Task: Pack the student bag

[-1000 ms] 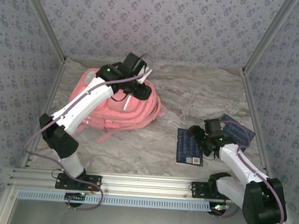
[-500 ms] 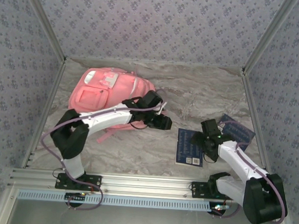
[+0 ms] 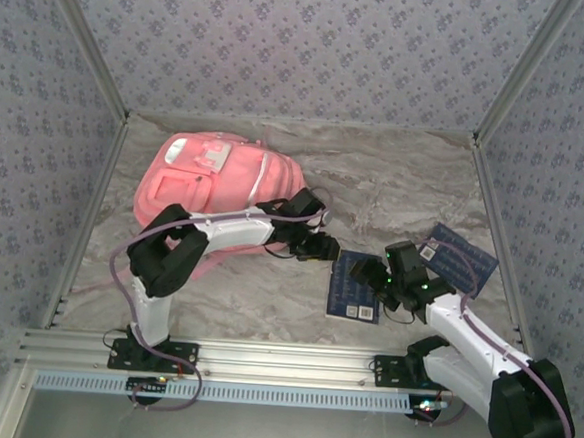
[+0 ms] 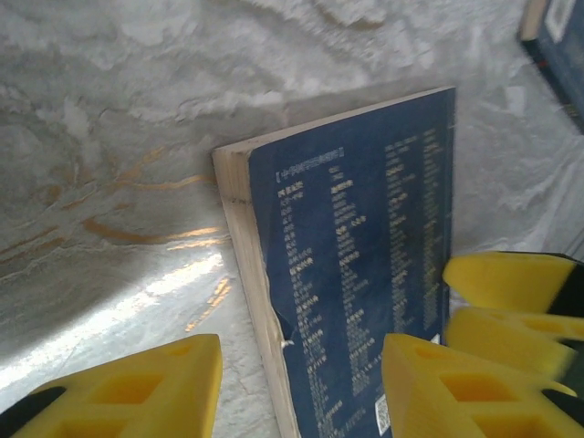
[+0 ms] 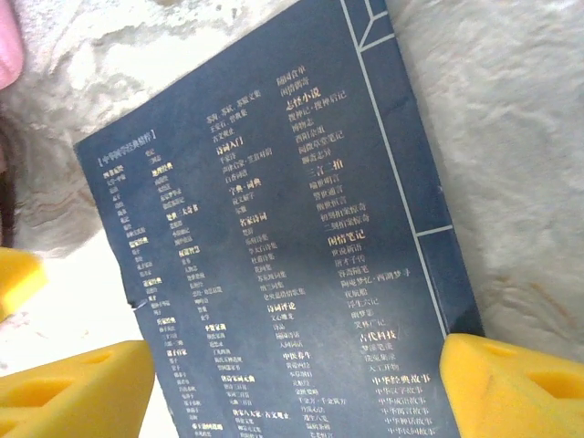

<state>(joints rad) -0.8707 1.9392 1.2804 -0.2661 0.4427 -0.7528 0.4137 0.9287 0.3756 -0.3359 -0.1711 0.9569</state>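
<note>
Packing is looking barely begun: the student bag is lying flat on the far left part of the counter with its front pockets facing up, and neither gripper is touching it. From the top view I cannot tell whether its main opening is unzipped. The things that look meant for it are lying outside it. A dark blue book is resting cover-up on the counter near the middle, well apart from the bag and to its right, and a second blue book is sitting further right, partly under the right arm. Both arms are working at the first book. The left gripper is reaching across from the bag side and hovering at the book's far left corner with its jaws about half open; one finger is hanging over bare counter and the other over the cover, gripping nothing. The right gripper is coming in from the right with its jaws spread wide, one finger over the cover and the other at the right edge of the book, and it is not visibly squeezing it, so the book seems to be lying free. In my judgement, nearly everything is remaining to be done: getting a firm hold on this book, carrying it left to the bag, getting it through the opening, and then doing the same with the second book.
</note>
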